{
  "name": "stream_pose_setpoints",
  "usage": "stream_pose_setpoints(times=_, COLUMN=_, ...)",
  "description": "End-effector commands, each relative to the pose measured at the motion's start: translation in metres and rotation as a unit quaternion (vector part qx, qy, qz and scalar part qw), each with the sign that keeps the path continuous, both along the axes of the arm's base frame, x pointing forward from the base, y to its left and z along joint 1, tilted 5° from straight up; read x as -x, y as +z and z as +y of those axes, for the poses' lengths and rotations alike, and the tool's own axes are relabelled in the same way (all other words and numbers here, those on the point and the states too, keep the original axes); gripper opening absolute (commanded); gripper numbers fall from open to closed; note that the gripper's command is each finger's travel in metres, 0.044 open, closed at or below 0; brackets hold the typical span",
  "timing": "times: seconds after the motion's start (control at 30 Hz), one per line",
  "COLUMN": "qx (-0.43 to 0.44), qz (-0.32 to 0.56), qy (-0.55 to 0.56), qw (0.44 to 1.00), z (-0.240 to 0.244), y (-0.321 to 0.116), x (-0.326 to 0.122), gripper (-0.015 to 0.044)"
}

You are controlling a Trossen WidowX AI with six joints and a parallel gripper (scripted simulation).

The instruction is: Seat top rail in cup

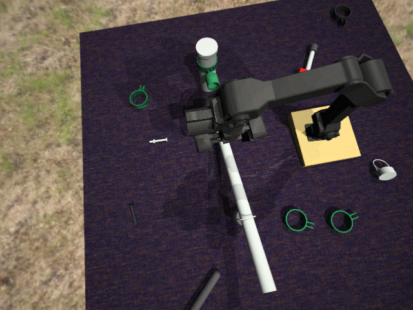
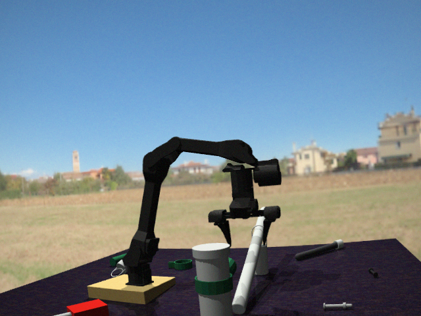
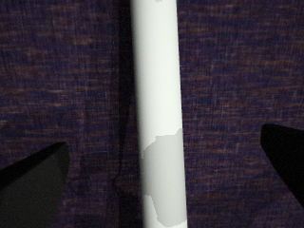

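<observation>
The white rail [image 1: 239, 190] [image 2: 247, 268] [image 3: 159, 71] passes through the wire loop of the loop cap [image 1: 239, 217] on the small post [image 2: 262, 261]. It slants down toward the big post [image 1: 206, 61] [image 2: 212, 268]; its near end is low beside the post, outside the cup. The green rail-end cup [image 1: 212, 81] [image 2: 232, 266] hangs on the green band [image 2: 213, 286], a little below the post cap [image 1: 206, 46] [image 2: 211, 250]. My gripper [image 2: 247, 245] [image 3: 164, 137] is wide open and empty, pointing down over the rail, one finger each side. In the top view the arm hides the rail's near end.
The yellow arm base [image 1: 325, 150] [image 2: 115, 293] is right of the rail in the top view. Green bands [image 1: 296, 220] [image 1: 341, 221] [image 1: 139, 98], a white bolt [image 1: 158, 140] [image 2: 337, 306], a dark bolt [image 1: 133, 214] and a dark rod [image 1: 206, 289] [image 2: 316, 251] lie around it.
</observation>
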State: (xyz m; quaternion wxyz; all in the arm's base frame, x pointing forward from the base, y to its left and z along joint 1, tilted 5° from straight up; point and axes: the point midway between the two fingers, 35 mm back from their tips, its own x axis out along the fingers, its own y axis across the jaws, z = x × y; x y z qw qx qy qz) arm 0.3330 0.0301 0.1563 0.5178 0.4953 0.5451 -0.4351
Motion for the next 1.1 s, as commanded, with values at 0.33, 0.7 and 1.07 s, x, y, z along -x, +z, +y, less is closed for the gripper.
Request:
stream_pose_setpoints(times=0.33, qx=0.003, qz=0.003, qy=-0.016, qw=1.000, z=0.003, y=-0.036, x=-0.002, gripper=0.0440)
stream_pose_setpoints(times=0.7, qx=0.003, qz=0.003, qy=-0.015, qw=1.000, z=0.005, y=-0.053, x=-0.002, gripper=0.0440)
stream_pose_setpoints(times=1.07, qx=0.003, qz=0.003, qy=-0.015, qw=1.000, z=0.006, y=-0.071, x=-0.004, gripper=0.0440)
